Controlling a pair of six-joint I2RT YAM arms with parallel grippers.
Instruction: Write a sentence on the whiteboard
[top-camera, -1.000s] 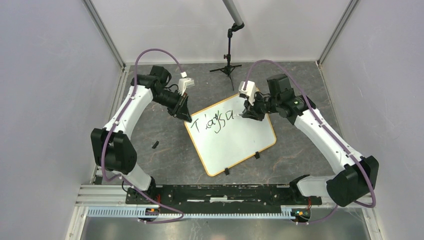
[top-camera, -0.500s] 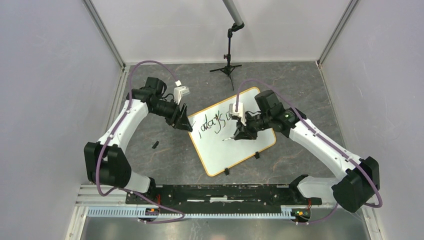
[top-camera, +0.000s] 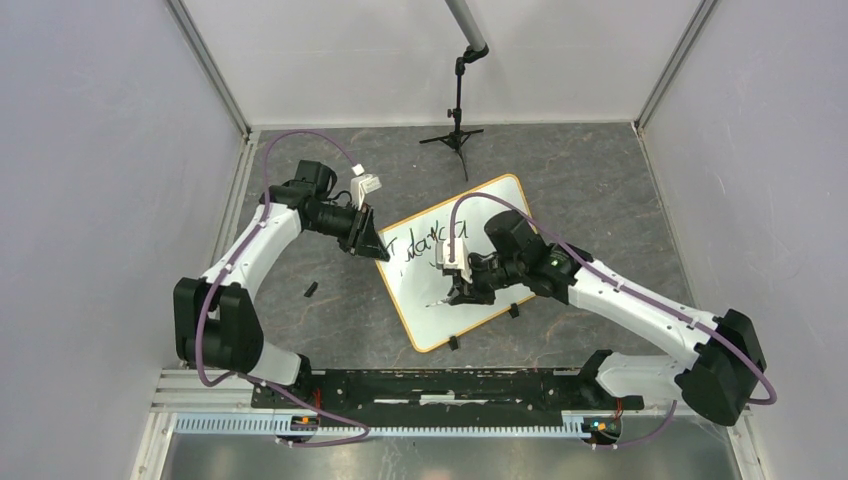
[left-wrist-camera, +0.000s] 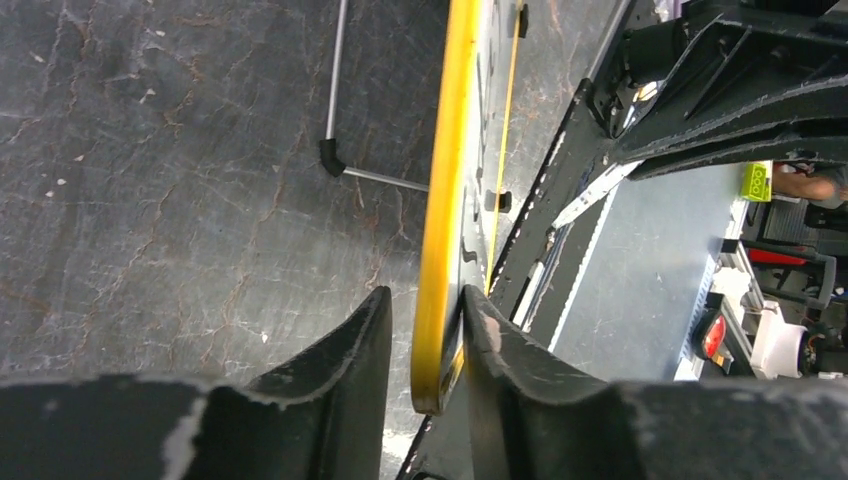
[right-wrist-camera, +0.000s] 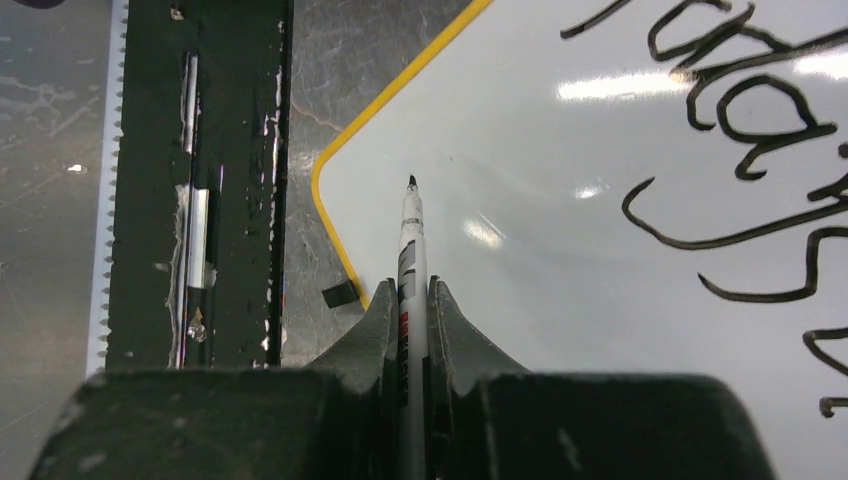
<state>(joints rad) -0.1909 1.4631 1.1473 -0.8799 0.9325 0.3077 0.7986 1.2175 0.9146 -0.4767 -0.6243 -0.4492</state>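
The whiteboard (top-camera: 497, 203) lies tilted on the dark table, its yellow rim (left-wrist-camera: 448, 150) seen edge-on in the left wrist view. The sentence (top-camera: 428, 244) is one line of black script near the board's upper left edge, and it shows at the upper right of the right wrist view (right-wrist-camera: 745, 130). My left gripper (top-camera: 377, 246) straddles the board's left corner. Its jaws (left-wrist-camera: 427, 292) are open, with a thin gap between one finger and the rim. My right gripper (top-camera: 462, 289) is shut on a white marker (right-wrist-camera: 411, 235). The marker's black tip hovers over blank board (right-wrist-camera: 560, 290) below the script.
A black tripod stand (top-camera: 457, 130) stands behind the board. A small black piece (top-camera: 311, 290) lies on the table left of the board. Two black clip feet (top-camera: 514, 310) sit on the board's near edge. A black rail (top-camera: 440, 385) runs along the table's near edge.
My right arm swung down and left from the end of the script to the blank lower part, marker still held. The left gripper's jaws loosened at the board's corner, and the board stayed in place.
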